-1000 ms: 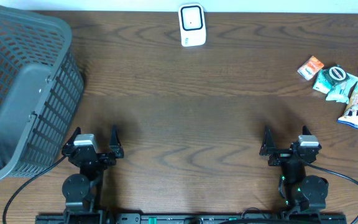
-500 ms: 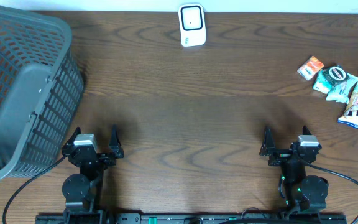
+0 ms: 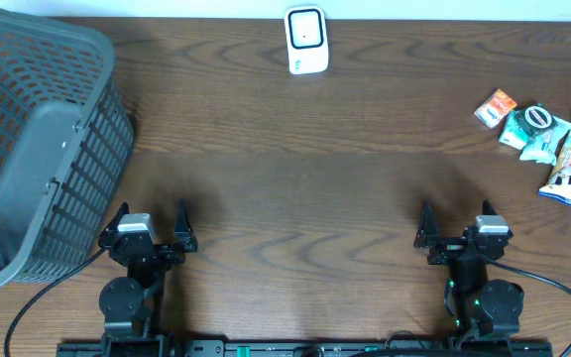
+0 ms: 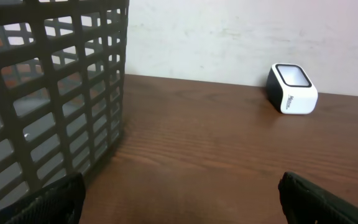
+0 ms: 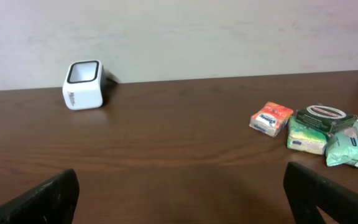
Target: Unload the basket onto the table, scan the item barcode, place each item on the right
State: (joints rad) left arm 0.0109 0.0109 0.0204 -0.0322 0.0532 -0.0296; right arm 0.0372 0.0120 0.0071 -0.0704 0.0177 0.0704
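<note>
My left gripper (image 3: 152, 211) and right gripper (image 3: 456, 213) sit wide open and empty at the table's (image 3: 295, 178) near edge. The packets (image 3: 548, 134) bunch close at its right edge. I might pinch two, or crease the barcode before the far-edge scanner (image 3: 306, 40).

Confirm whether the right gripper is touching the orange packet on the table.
Apart. The overhead view shows the right gripper open at the near edge, with a broad stretch of bare table between it and the orange packet.
</note>
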